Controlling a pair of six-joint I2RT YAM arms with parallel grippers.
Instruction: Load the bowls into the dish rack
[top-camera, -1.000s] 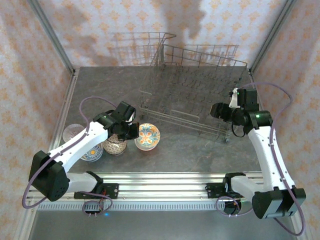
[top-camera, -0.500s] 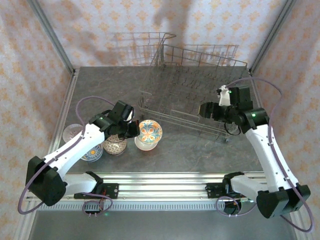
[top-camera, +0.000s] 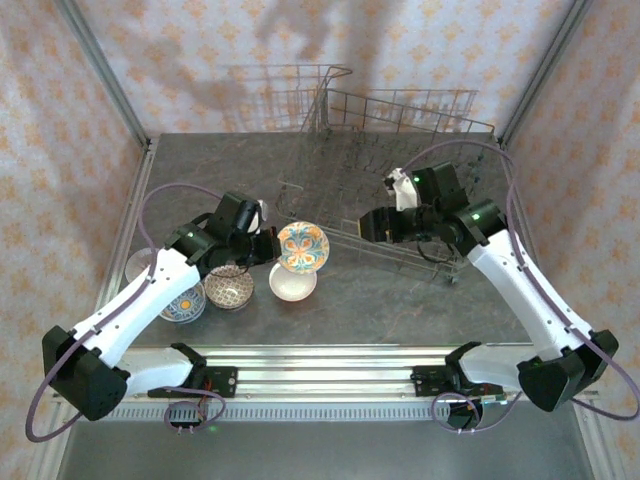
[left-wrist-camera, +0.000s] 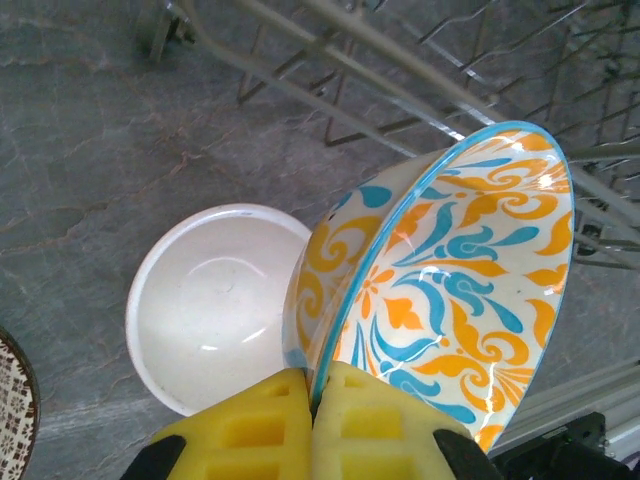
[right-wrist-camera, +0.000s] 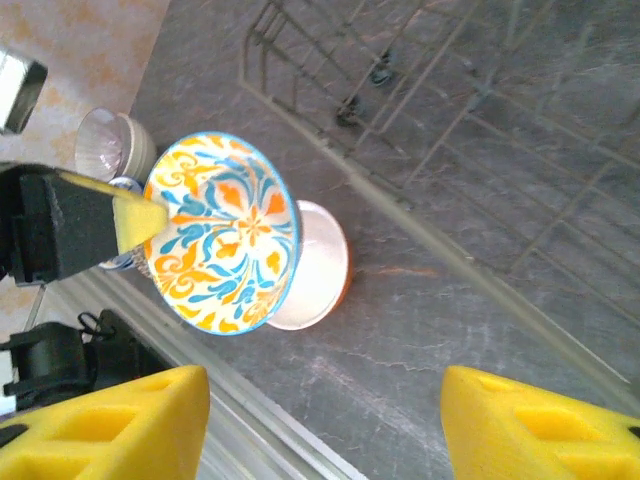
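The orange-and-blue floral bowl (top-camera: 302, 247) is held clear of the bench (top-camera: 380, 300), tilted on edge, just in front of the near-left corner of the dish rack (top-camera: 400, 170). The left jaws are clamped tight on its rim. Just beneath it a plain white bowl (top-camera: 292, 284) sits upright on the bench. Toward the near-left corner stand a brown patterned bowl (top-camera: 229, 288), a blue-and-white bowl (top-camera: 185, 303) and a pale bowl (top-camera: 143, 265). The rack fills the far-right part of the bench. The right jaws hang over its front rail, spread wide with nothing between them.
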